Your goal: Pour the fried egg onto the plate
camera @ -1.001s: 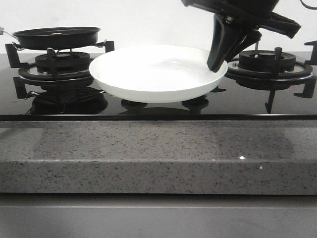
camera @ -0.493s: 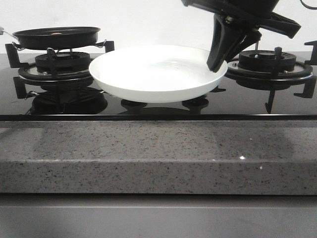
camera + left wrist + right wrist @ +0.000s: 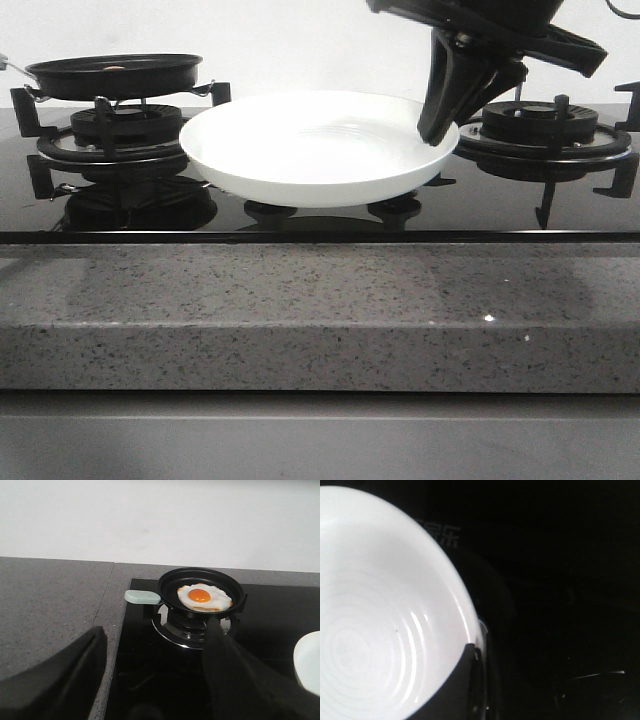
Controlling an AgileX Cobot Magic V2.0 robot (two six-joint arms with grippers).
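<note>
The fried egg (image 3: 204,597), white with an orange yolk, lies in the black frying pan (image 3: 170,582) on the left burner. The pan's pale green handle (image 3: 142,597) points toward the counter. My left gripper (image 3: 155,627) is open and empty, well short of the pan. The front view does not show it. The white plate (image 3: 310,150) sits low over the glass cooktop, between the burners. My right gripper (image 3: 437,128) is shut on its right rim. In the right wrist view one finger (image 3: 455,690) lies over the plate (image 3: 380,620) at its rim.
The pan (image 3: 115,75) rests on the left burner grate (image 3: 120,130). A bare burner (image 3: 545,125) stands behind the right arm. The speckled grey counter (image 3: 320,310) runs along the front, and also to the left of the black cooktop (image 3: 50,610).
</note>
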